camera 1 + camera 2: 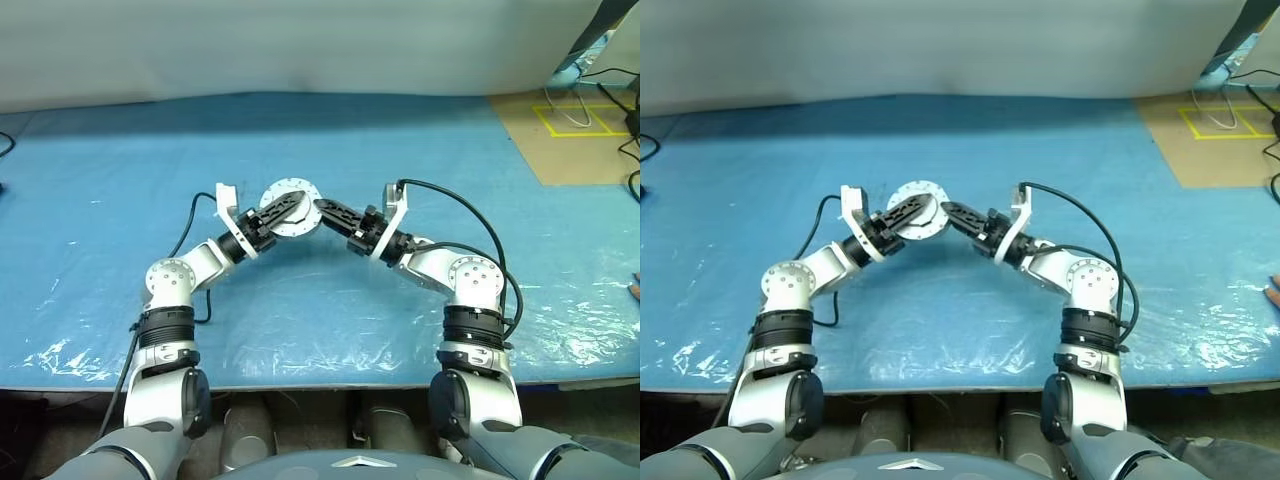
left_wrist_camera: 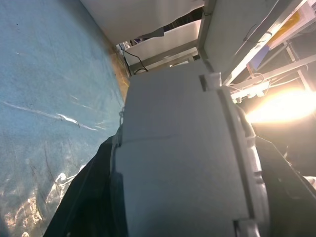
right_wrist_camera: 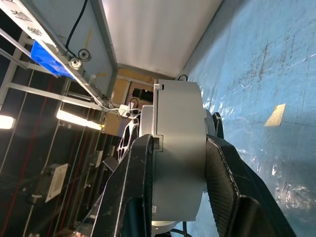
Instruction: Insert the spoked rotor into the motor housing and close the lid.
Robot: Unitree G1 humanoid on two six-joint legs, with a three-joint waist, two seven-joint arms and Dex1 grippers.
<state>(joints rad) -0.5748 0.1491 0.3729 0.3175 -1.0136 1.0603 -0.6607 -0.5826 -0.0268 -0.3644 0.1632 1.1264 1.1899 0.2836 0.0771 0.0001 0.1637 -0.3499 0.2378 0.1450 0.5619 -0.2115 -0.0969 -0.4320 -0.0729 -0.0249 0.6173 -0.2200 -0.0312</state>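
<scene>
The motor housing (image 1: 291, 207), a round silver-grey can with small holes around its flat face, hangs above the blue table (image 1: 120, 200) at the centre. My right gripper (image 3: 173, 148) is shut on it, one black finger (image 3: 224, 182) on each flat side of the can (image 3: 180, 148). From the left, my left gripper (image 1: 285, 212) reaches over the can's face and its black fingers (image 2: 91, 192) press against both flat sides of the can. The spoked rotor is hidden. The lid cannot be told apart from the can.
The blue sheet covers the whole table up to the front edge (image 1: 320, 385). At the back right lies a brown board (image 1: 570, 130) with yellow tape and black cables. A white sheet (image 1: 300, 45) closes off the back.
</scene>
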